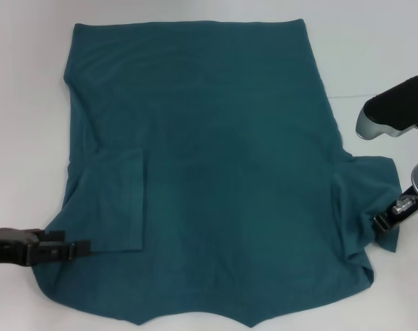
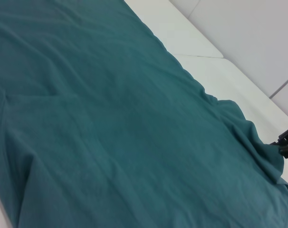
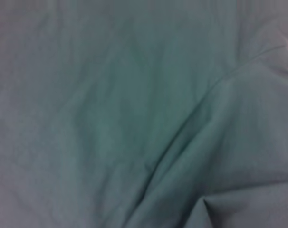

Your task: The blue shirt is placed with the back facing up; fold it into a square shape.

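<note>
Shirt (image 1: 216,158) lies flat on the tabletop (image 1: 23,103), soft and limp; sleeves offer the best hold. Left gripper (image 1: 78,247) lower left, right gripper (image 1: 385,219) lower right; whether the left's jaws grip cloth cannot be told, the right's are closing on cloth.

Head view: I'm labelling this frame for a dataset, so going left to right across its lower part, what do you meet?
left gripper at the shirt's left edge → folded-in left sleeve → body of the blue shirt → right sleeve → right gripper at that sleeve's edge.

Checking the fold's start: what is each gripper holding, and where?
Left gripper is at the blue shirt's folded-in left sleeve; right gripper at the right sleeve. Whether the left grips cannot be told; the right is closing on the sleeve's edge.
</note>
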